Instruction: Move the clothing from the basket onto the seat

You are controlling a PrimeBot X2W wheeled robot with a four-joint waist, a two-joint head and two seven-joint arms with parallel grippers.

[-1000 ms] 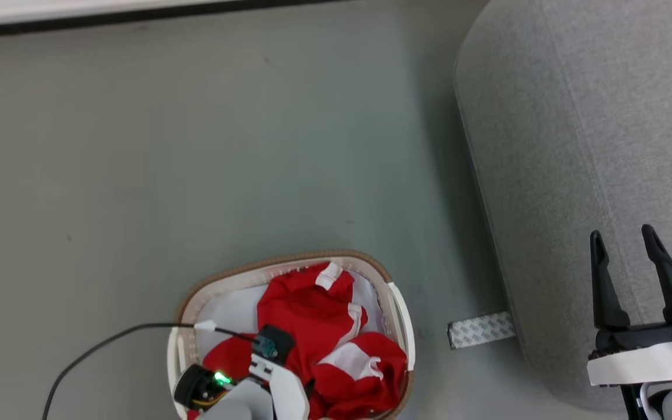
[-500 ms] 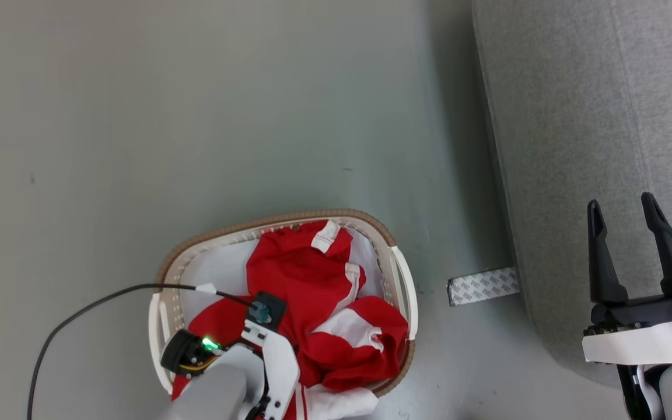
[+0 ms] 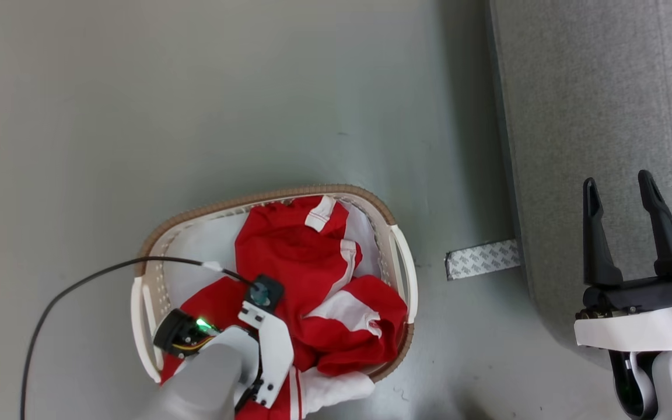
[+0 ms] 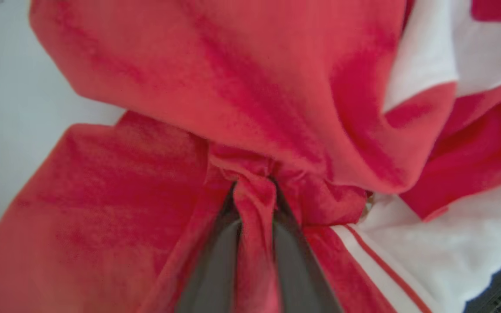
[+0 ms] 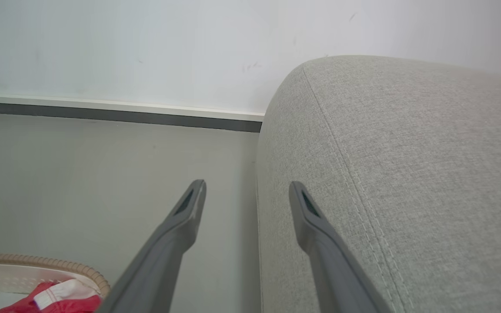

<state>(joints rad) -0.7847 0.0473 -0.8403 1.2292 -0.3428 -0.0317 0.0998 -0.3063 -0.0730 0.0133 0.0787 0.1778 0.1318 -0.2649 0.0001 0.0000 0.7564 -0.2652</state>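
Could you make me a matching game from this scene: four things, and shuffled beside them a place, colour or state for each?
Things:
1 clothing
2 basket
3 seat
4 right gripper

Descriptions:
A light grey fabric
B open, holding nothing
C on the floor, cream with a brown rim
D red and white, a fold pinched by the left gripper

Pairs: 1-D, 2-C, 3-A, 4-B

The clothing (image 3: 289,256) is bright red with white patches and thin white stripes. The basket (image 3: 403,268) is creamy white with rows of little holes and a brown woven rim. The seat (image 3: 592,116) is light grey. The floor (image 3: 196,87) is dull grey-green. The tape strip (image 3: 482,259) is white with small grey marks.
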